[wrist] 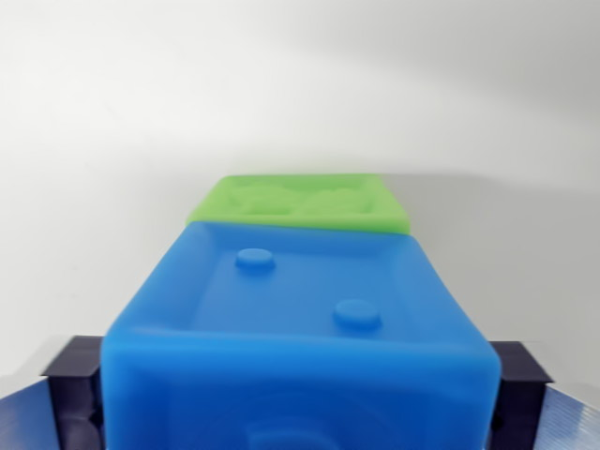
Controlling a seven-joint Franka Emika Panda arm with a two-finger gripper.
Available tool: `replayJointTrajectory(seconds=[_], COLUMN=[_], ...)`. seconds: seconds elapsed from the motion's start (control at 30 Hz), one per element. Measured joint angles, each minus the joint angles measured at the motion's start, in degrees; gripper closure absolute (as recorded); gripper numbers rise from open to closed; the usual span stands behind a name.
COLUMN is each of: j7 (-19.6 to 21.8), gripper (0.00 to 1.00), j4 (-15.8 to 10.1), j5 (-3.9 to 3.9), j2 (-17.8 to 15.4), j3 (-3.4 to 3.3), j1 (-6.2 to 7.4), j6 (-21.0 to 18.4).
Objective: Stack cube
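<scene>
soft, even light is washing the white surface (pixel 112 141) bright; a faint shadow is falling beside the green cube (pixel 300 204). the blue cube (pixel 300 337) is blurring at its near edge.

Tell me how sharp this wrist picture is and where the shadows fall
In the wrist view, the blue cube fills the lower frame and looks soft, its near face blurred; the green cube behind it is also slightly out of focus. Lighting is even and diffuse on the white surface, with a faint grey shadow toward the view's right of the green cube. No harsh glare.
</scene>
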Motion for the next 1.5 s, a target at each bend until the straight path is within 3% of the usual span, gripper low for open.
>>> replayJointTrajectory(seconds=[0.83,1.5], j7=[0.0,0.0], gripper=[0.00,0.00], j4=[0.0,-0.4], j5=[0.00,0.00], j2=[-0.2,-5.6], j3=[0.00,-0.03], j1=[0.01,0.02], j6=[-0.2,-4.9])
